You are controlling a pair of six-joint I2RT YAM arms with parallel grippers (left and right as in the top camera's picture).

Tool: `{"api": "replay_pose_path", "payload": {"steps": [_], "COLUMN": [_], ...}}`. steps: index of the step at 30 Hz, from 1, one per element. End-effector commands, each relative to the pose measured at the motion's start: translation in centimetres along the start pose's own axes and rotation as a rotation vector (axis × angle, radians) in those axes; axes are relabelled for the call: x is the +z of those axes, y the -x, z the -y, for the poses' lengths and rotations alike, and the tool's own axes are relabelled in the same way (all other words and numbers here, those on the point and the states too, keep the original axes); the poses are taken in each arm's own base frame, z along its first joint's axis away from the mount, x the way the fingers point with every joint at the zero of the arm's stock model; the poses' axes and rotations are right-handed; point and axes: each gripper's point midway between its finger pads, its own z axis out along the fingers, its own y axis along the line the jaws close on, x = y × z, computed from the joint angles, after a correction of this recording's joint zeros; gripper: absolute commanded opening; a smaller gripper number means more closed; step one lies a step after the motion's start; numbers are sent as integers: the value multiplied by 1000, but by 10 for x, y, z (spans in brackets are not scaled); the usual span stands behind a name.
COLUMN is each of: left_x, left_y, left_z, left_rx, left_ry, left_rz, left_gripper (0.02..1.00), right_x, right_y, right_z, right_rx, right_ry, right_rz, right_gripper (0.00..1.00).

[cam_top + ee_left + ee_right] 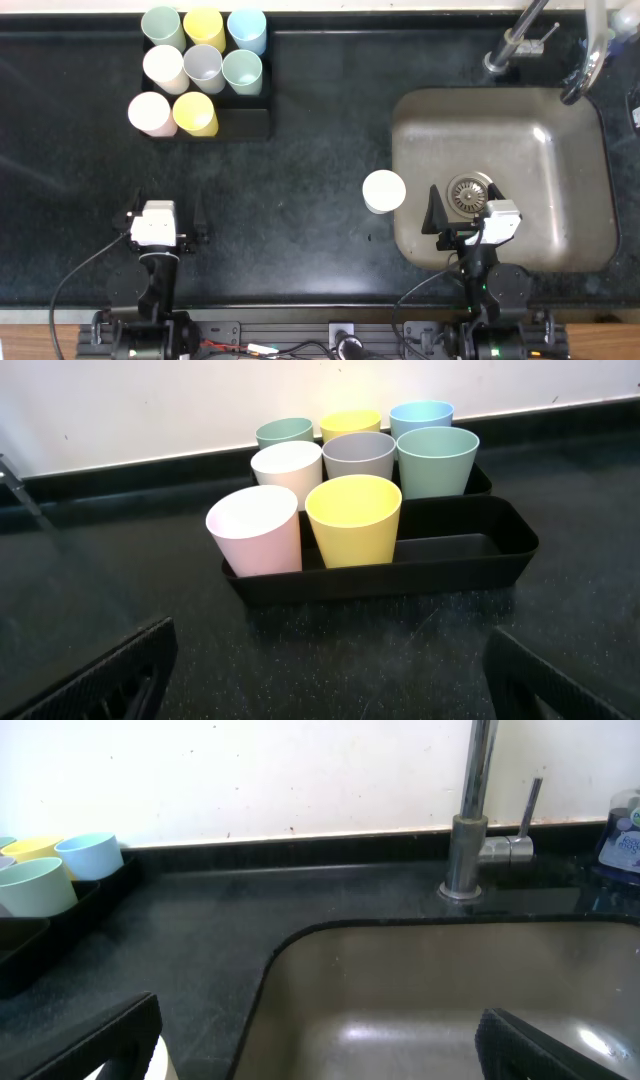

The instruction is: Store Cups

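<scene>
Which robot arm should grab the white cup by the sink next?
Right. The right gripper, open, sits close beside the white cup at the edge of the sink. The left gripper is far off across the counter, facing the tray.

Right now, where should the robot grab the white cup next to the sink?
Grip the white cup across its round sides, coming straight down from above. It stands on end beside the sink, so its wall is free all around. The open right end effector is nearest.
</scene>
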Motion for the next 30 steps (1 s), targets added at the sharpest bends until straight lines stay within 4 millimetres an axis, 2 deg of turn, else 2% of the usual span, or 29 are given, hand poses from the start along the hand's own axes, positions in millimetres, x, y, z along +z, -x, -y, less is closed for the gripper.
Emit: {"api": "replay_pose_path", "payload": {"steps": [1, 21, 27, 29, 30], "left_x": [-1, -1, -1, -1, -1], "left_y": [2, 2, 2, 2, 2], "left_z": [4, 4, 4, 4, 4], "left_rx": [16, 16, 16, 16, 16], "left_ry": [-22, -22, -22, -22, -22], "left_rz": [10, 10, 10, 10, 10], "left_gripper": [1000, 1000, 1000, 1000, 1000], "right_x": [-1, -1, -2, -3, -6], "right_y": [6, 6, 5, 15, 27], "right_z": [-1, -1, -11, -10, -11], "right_rx": [0, -1, 44, 41, 27], "right_ry": [0, 0, 58, 52, 51], "right_rz": [19, 19, 13, 35, 64], "right_gripper": [998, 998, 998, 998, 998]}}
